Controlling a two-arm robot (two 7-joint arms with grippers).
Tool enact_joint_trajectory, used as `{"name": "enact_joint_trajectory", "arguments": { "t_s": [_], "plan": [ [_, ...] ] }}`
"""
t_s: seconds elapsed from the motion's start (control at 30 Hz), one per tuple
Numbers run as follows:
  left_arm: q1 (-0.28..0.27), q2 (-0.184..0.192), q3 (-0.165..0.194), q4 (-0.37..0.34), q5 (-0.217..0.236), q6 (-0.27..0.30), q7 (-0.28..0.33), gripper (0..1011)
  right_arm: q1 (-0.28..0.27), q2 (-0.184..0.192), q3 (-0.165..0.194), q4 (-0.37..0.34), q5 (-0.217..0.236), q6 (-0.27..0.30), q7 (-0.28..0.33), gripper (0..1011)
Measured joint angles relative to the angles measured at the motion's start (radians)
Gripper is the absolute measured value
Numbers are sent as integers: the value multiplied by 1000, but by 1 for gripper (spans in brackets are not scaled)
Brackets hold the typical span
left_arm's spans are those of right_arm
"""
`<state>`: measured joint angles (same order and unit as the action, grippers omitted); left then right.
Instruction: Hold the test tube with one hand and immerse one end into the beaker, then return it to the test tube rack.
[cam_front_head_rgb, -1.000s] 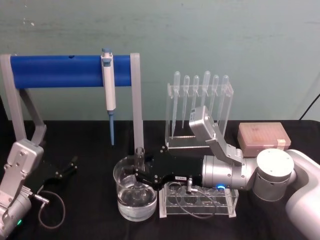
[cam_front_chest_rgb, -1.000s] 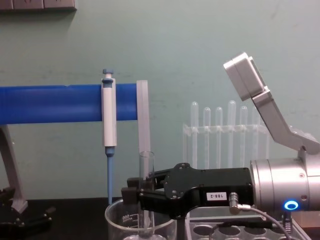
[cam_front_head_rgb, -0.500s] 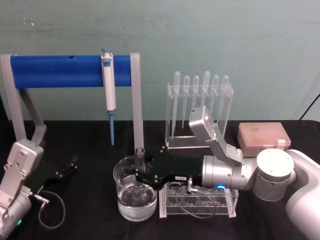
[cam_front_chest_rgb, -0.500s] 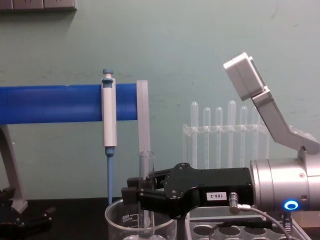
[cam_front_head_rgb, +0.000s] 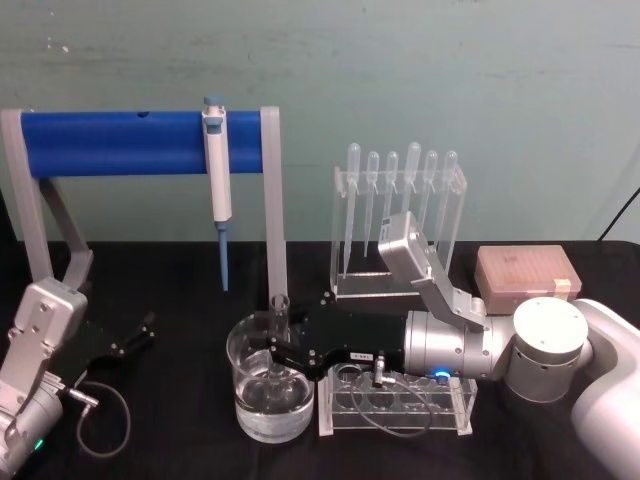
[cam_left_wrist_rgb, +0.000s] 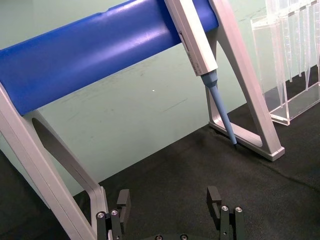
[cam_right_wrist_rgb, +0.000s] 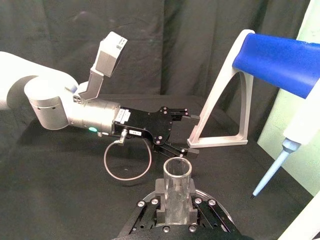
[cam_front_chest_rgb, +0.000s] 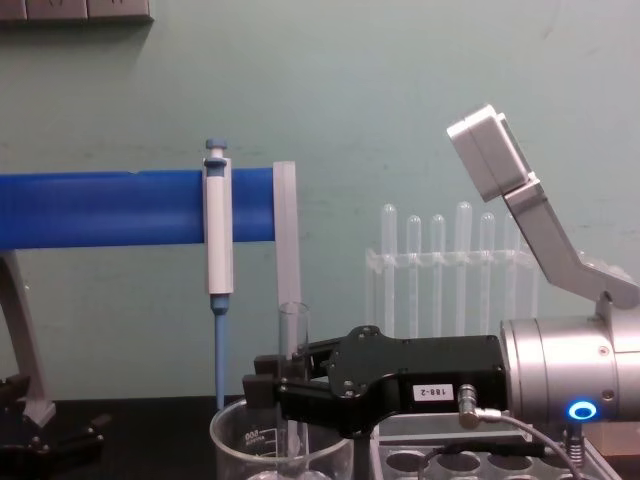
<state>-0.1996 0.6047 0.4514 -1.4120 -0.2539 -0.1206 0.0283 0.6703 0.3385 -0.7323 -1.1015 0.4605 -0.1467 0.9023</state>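
Observation:
The test tube (cam_front_head_rgb: 278, 312) stands upright with its lower end down inside the beaker (cam_front_head_rgb: 240, 372), which holds clear liquid. My right gripper (cam_front_head_rgb: 281, 352) reaches in from the right, shut on the tube's middle just above the beaker's rim. From the chest, the test tube (cam_front_chest_rgb: 291, 335) rises out of the beaker (cam_front_chest_rgb: 245, 432) between the black jaws of the right gripper (cam_front_chest_rgb: 283, 390). In the right wrist view the test tube (cam_right_wrist_rgb: 177, 186) sits clamped, open rim towards the camera. The left gripper (cam_front_head_rgb: 135, 336) rests open on the table at the left, also seen as the left gripper (cam_left_wrist_rgb: 169, 200).
A clear acrylic rack (cam_front_head_rgb: 396, 402) lies right of the beaker, under my right wrist. A blue-barred stand (cam_front_head_rgb: 130, 142) carries a micropipette (cam_front_head_rgb: 217, 185) behind it. A pipette rack (cam_front_head_rgb: 398, 225) and a pink tip box (cam_front_head_rgb: 527, 272) stand at the back right.

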Motion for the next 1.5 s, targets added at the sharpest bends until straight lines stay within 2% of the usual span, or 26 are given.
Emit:
{"name": "enact_joint_trajectory", "arguments": {
  "t_s": [1.5],
  "plan": [
    [0,0,0,0,0,0,0,1000,0,0,0,0,0,0,0,224]
  ]
}}
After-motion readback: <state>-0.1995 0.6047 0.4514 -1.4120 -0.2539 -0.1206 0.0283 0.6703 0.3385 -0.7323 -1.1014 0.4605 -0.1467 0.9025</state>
